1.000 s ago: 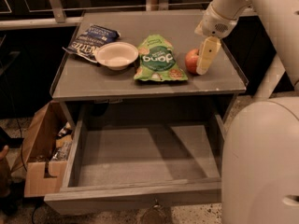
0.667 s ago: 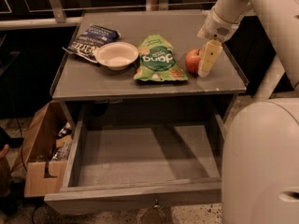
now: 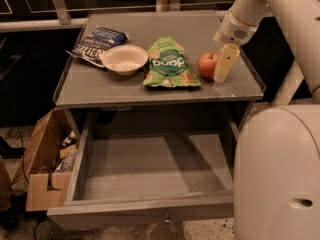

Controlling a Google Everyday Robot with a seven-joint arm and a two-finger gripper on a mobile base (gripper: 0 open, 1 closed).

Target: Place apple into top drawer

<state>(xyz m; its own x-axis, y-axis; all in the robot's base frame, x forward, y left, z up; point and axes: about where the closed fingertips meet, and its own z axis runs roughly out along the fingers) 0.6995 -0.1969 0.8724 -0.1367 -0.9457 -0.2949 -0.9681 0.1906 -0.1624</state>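
The red-orange apple sits on the grey cabinet top near its right front corner. My gripper hangs from the white arm coming in from the upper right. It is open and still above the apple's right side, not yet down at it. The top drawer is pulled out wide below the cabinet top, and its flat grey bottom shows. A small metal pull is on its front.
A green snack bag lies just left of the apple. A white bowl and a blue chip bag lie further left. An open cardboard box stands on the floor at the left. My white base fills the lower right.
The gripper has shifted slightly right and down near the apple. The apple, the drawer and the other things have not moved.
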